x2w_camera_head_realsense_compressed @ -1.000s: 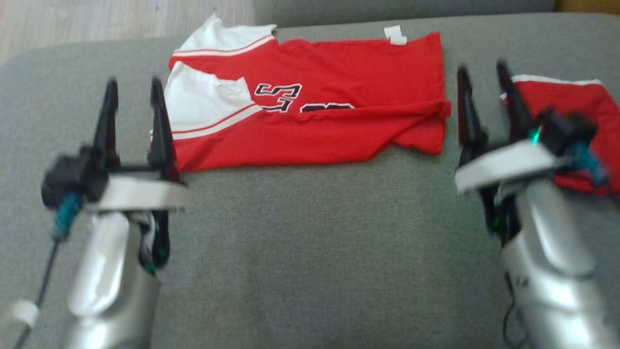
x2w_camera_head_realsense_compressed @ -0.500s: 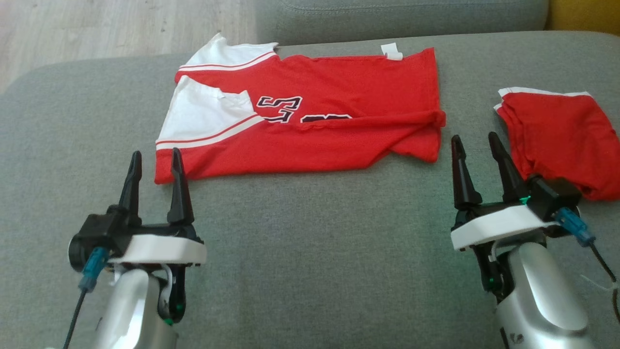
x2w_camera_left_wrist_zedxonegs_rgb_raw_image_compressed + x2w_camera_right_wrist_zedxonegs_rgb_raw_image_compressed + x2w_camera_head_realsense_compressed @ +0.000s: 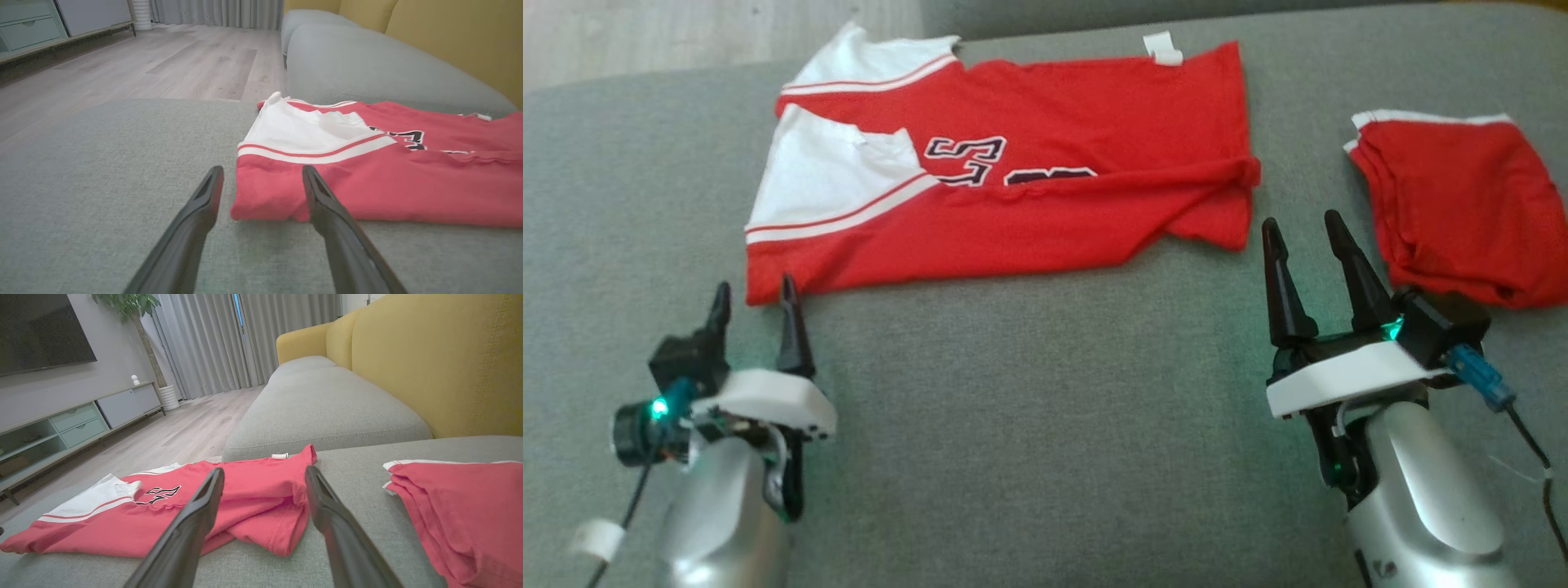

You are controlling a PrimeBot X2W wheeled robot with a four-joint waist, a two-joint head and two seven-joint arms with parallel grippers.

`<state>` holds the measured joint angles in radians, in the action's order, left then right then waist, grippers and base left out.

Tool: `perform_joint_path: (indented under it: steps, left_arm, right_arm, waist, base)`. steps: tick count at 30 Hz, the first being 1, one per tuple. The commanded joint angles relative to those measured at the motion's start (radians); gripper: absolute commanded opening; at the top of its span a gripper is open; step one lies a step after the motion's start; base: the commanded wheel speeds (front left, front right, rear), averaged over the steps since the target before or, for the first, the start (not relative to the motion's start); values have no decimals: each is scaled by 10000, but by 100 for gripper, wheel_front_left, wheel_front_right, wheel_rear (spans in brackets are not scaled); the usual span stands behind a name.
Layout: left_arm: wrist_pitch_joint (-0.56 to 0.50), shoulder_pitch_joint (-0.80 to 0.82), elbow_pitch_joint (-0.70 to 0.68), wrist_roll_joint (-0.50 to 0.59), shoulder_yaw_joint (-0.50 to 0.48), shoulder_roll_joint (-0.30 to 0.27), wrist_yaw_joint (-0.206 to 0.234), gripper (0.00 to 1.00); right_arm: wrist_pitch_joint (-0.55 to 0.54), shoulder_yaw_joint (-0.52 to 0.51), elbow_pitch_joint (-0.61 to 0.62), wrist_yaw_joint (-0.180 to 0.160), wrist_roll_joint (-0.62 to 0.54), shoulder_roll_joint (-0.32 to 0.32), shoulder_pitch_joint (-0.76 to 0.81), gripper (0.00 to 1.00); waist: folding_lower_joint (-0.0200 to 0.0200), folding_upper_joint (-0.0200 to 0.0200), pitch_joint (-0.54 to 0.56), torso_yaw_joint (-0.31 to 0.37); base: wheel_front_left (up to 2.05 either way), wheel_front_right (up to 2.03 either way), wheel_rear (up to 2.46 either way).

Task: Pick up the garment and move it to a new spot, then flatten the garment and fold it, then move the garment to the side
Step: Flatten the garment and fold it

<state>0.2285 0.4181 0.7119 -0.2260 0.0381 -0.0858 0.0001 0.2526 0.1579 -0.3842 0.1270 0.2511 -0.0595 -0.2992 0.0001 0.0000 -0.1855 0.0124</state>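
The jersey [image 3: 1029, 180] looks half folded on the sofa [image 3: 1045, 392]; the left gripper [image 3: 754, 284] and right gripper [image 3: 1299, 219] gape empty beside it; not yet moved aside.

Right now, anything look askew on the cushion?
Yes: the red jersey isn't flat. Its near right corner is folded over into a ridge, and a white tag sticks out past the far edge. The folded red garment beside it looks tidy.

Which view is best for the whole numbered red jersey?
Head view: the jersey lies whole, seen from above. Left wrist view has its near corner close, right end cut off. Right wrist view sees it low and foreshortened.
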Motion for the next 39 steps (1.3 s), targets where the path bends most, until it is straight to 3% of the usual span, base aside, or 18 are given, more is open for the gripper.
perform_joint_path:
  steps: [1, 7, 16, 17, 18, 19, 29, 33, 39]
  left_arm:
    - [-53, 642, 176, 150, -287, -419, 63, 100]
    - [-491, 1548, 1607, 185, -270, -835, 130, 100]
    - [-1627, 2302, 3367, 149, -114, -1016, 152, 100]
    - [-1728, 2348, 3522, 122, -102, -1007, 125, 80]
    - [-1778, 2391, 3639, 105, -81, -998, 88, 25]
    - [-1772, 2433, 3723, 94, -60, -991, 56, 0]
    - [52, 2772, 3171, -166, -116, -794, -217, 0]
    - [316, 2602, 1950, -102, -18, -609, -454, 0]
    - [329, 1960, -170, 153, -15, -422, -456, 0]
  right_arm:
    - [91, 301, 384, 37, 78, 92, -447, 100]
    - [91, 510, 510, 37, 138, 92, -670, 100]
    - [91, 604, 698, 37, 275, 93, -837, 100]
    - [91, 599, 709, 37, 279, 93, -836, 100]
    - [91, 588, 714, 37, 279, 93, -836, 100]
    - [91, 569, 712, 37, 274, 93, -837, 100]
    - [75, 189, -14, 37, 10, 93, -884, 100]
    - [-250, -32, -704, 37, -26, 93, -1005, 100]
    - [-764, -291, -1442, 37, 124, 93, -1311, 100]
  waist:
    - [-1, 0, -212, 181]
    - [-1, 0, -639, 542]
    - [-1, 0, -828, 798]
    - [-1, 0, -826, 799]
    - [-1, 0, -818, 793]
    - [-1, 0, -804, 777]
    - [-1, 0, -554, 368]
    - [-1, 0, -455, 124]
    - [-1, 0, -483, -187]
  base:
    - [0, 0, 0]
    - [0, 0, 0]
    - [0, 0, 0]
    - [0, 0, 0]
    - [0, 0, 0]
    - [0, 0, 0]
    - [0, 0, 0]
    - [0, 0, 0]
    - [0, 0, 0]
